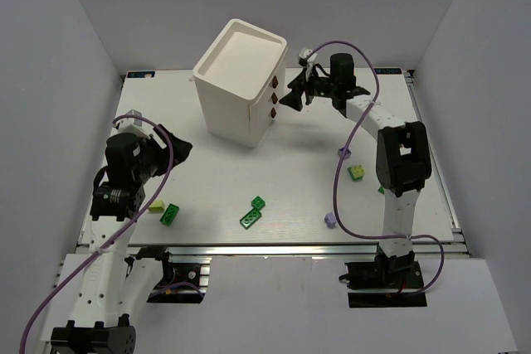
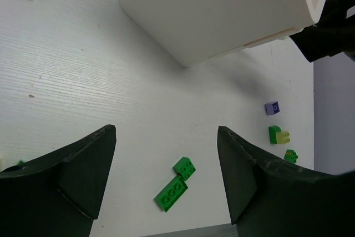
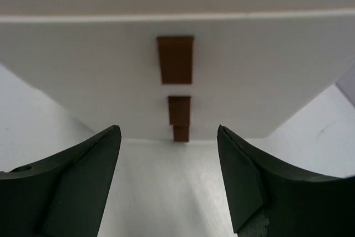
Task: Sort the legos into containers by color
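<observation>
We see our right gripper (image 3: 167,136) spread wide and empty, facing the brown knobs (image 3: 175,59) on the cabinet (image 1: 232,97). Our left gripper (image 2: 166,132) hangs equally wide, empty, above scattered bricks (image 2: 176,184).

We lose the cabinet's (image 2: 222,15) top past the left wrist view's edge; a green brick (image 2: 21,163) mostly hides behind a finger (image 2: 72,176); the knobs (image 3: 175,59) blur up close.

You have a plain white boxy plastic cabinet (image 1: 241,80) in the upper middle of the frame, and its diamond-shaped knobs (image 1: 273,99) are dark brown. The white table (image 1: 216,176) is faintly streaked. At lower centre lies a dark green long studded brick (image 1: 250,219). At lower left, a dark green oblong brick (image 1: 171,214) sits beside a pale yellow-green brick (image 1: 155,206). Right of centre is a light purple brick (image 1: 330,220). The arm cable (image 1: 340,42) is purple.
</observation>
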